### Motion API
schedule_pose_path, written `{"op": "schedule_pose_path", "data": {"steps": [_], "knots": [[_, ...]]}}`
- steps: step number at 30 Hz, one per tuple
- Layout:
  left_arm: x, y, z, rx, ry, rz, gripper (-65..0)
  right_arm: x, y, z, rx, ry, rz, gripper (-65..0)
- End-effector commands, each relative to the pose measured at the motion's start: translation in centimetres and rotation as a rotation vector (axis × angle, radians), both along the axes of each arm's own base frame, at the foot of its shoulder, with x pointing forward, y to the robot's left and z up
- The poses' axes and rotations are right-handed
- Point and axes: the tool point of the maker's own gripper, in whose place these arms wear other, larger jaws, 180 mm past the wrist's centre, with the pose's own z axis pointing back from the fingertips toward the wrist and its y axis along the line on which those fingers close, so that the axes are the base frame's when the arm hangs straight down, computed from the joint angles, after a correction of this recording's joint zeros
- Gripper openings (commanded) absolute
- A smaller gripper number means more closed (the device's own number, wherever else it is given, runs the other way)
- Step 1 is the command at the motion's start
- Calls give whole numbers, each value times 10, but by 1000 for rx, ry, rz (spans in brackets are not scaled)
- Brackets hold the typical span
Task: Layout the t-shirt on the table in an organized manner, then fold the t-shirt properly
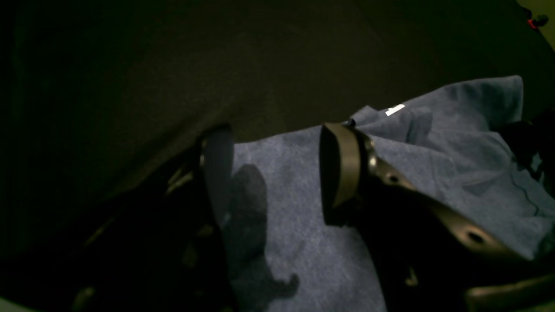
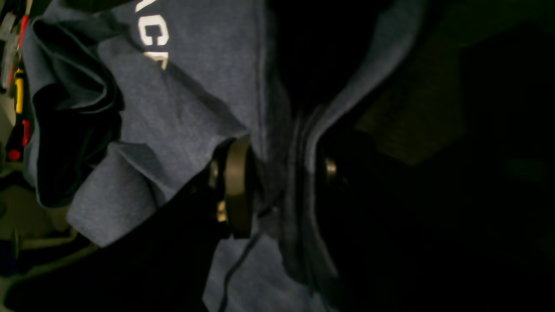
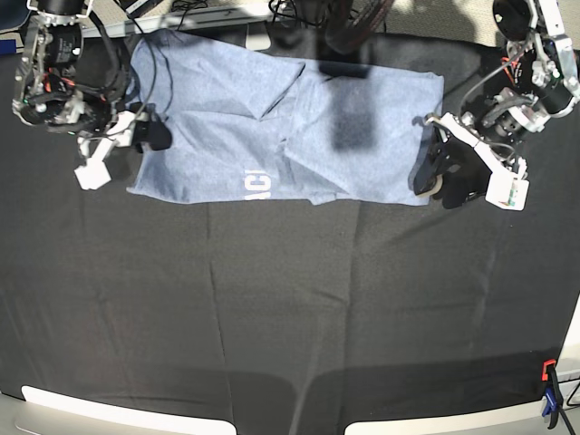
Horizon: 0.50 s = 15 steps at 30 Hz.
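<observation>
Risk: right tool (image 2: 277, 186) pinching bunched t-shirt (image 3: 272, 127) edge, left tool (image 1: 277, 173) spread; uneven pull skews layout on counter (image 3: 290, 308).

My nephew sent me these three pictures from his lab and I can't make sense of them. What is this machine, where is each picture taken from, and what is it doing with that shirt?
It is a robot with two arms. The overhead picture looks down on a black cloth table where a blue-grey t-shirt lies spread but creased, part of its white lettering showing. The two dark pictures come from cameras on the arms' wrists, looking past their own pincers. The left gripper, at the overhead picture's right, sits partly open over one edge of the shirt, holding nothing. The right gripper, at that picture's left, has a bunched fold of the shirt between its fingers; whether it has fully clamped is hard to tell.
</observation>
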Motion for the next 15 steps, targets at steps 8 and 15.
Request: {"op": "schedule_pose_path", "data": {"steps": [8,15], "knots": [[2,-1,10,-10,-29,-10,-356,-16,18,-14,-31,74,106,-465],[1,-1,8,-5,-22,-11,-356,6,-4,6,-53,-23,22,-650]]}}
